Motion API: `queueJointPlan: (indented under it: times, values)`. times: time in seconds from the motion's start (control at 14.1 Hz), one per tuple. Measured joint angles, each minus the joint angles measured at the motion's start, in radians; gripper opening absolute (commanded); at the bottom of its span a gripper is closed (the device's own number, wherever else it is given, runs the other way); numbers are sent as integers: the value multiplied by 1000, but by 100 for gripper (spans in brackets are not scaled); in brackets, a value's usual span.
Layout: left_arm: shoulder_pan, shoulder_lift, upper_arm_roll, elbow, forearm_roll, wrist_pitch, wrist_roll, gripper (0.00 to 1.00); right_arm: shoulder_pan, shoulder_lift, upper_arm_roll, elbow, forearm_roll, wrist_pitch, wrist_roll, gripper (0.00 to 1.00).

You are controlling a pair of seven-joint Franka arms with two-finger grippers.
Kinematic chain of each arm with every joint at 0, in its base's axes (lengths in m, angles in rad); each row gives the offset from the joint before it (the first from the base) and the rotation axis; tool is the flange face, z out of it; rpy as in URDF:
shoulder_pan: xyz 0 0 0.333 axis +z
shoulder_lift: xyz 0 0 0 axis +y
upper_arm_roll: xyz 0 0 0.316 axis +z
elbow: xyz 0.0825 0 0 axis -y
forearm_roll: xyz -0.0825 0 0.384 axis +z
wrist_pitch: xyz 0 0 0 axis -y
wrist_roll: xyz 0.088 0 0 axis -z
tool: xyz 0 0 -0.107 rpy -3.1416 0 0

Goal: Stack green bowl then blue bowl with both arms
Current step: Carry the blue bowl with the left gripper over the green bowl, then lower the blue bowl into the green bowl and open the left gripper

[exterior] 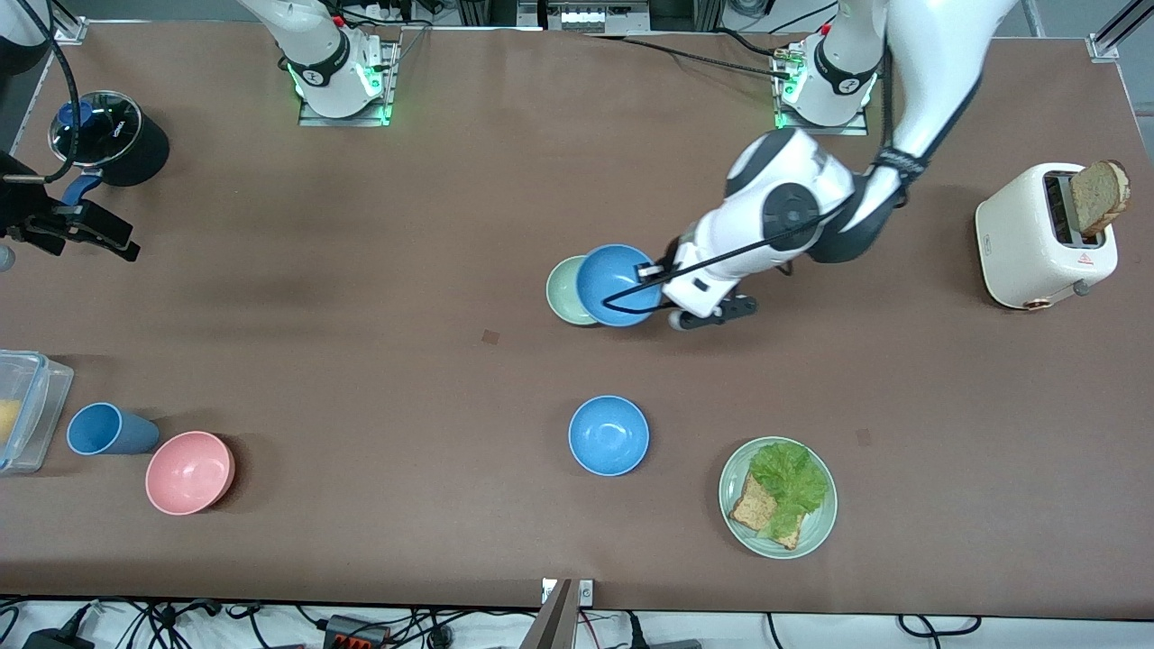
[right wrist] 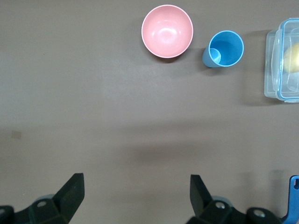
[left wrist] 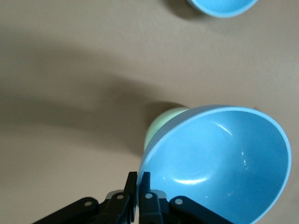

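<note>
On the brown table point(exterior: 361, 361), your left arm point(exterior: 793, 216) reaches in from its base and carries the blue bowl point(exterior: 618, 284) over the green bowl point(exterior: 566, 290), which sits near the middle of the table and shows only as a mint crescent past the blue rim. The left pincer point(left wrist: 138, 186) is clamped on the blue bowl's rim, one finger inside the wall and one outside, with the bowl tilted and not yet seated in the green one. Your right arm waits at its end of the table, its right pincer point(right wrist: 137, 191) spread wide over bare table near the lidded pot point(exterior: 108, 135). A second blue bowl point(exterior: 609, 434) rests nearer the front camera, beside the plate point(exterior: 816, 532) of lettuce and bread; the pink bowl point(exterior: 189, 471) and blue cup point(exterior: 106, 429) lie toward the right arm's end. Judge the bowls light, stiff and smooth: a rim pinch holds them, but the glossy wall could slip or swing, so level it before letting go. The green bowl may skid if nudged off-centre.
</note>
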Motion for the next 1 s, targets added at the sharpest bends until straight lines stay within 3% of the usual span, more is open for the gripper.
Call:
queueJointPlan:
  times: [0.21, 0.57, 1.0]
  values:
    - [-41, 27, 22, -1, 22, 16, -11, 0, -4, 1, 0, 0, 0, 0, 0, 100]
    - [-122, 93, 46, -1, 180, 49, -131, 0, -17, 1, 0, 0, 0, 0, 0, 100]
    - [-139, 116, 50, -1, 195, 57, -144, 0, -31, 1, 36, 0, 0, 0, -1, 100]
